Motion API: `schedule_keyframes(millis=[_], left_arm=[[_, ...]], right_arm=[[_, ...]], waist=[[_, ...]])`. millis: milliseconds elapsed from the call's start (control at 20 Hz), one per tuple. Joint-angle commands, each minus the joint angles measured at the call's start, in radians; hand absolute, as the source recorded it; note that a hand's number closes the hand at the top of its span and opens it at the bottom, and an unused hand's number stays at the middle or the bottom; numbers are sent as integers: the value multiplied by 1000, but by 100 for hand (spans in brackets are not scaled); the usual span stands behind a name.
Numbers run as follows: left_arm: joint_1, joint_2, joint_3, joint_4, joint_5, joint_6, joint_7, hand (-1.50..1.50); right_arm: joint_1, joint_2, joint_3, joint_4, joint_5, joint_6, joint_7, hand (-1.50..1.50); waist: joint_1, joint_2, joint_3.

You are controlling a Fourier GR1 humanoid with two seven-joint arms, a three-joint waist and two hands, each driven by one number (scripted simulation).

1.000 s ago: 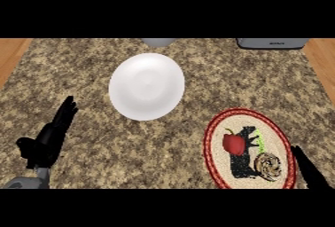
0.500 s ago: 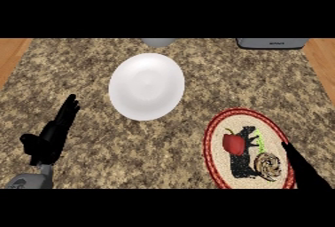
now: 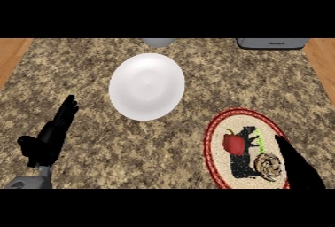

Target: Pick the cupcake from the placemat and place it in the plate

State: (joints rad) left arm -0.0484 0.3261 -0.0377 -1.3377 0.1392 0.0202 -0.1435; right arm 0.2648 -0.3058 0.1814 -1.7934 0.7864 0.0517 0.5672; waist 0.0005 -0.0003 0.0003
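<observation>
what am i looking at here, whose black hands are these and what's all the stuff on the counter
This is the view from a humanoid robot's head, looking steeply down at a stone counter. The left robot hand rests open at the lower left. The right robot hand comes in at the lower right, by the cupcake, holding nothing. The cupcake sits on a round red-rimmed placemat. Its job is to move the cupcake onto the white plate, which has nothing on it yet.

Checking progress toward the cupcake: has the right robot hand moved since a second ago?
Yes. The right robot hand has come up and leftward over the placemat rim, nearer the cupcake.
</observation>
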Motion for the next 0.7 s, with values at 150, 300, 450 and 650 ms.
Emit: schedule_keyframes(millis=[150, 300, 450, 650], left_arm=[[6, -48, 27, 35, -49, -27, -28, 0], [15, -20, 58, 24, -36, -44, -27, 0], [-40, -52, 65, 45, -41, -37, -1, 0], [-11, -66, 35, 23, -73, -38, -9, 0]], right_arm=[[-58, 18, -78, 171, 17, -17, -96, -150], [-40, 88, 11, 222, 49, -62, -134, 150], [-44, 30, -26, 227, 24, -18, -217, 150], [-79, 60, -35, 326, 26, -72, -283, 150]], waist=[[-2, 0, 0], [-1, 0, 0], [-3, 0, 0], [-1, 1, 0]])
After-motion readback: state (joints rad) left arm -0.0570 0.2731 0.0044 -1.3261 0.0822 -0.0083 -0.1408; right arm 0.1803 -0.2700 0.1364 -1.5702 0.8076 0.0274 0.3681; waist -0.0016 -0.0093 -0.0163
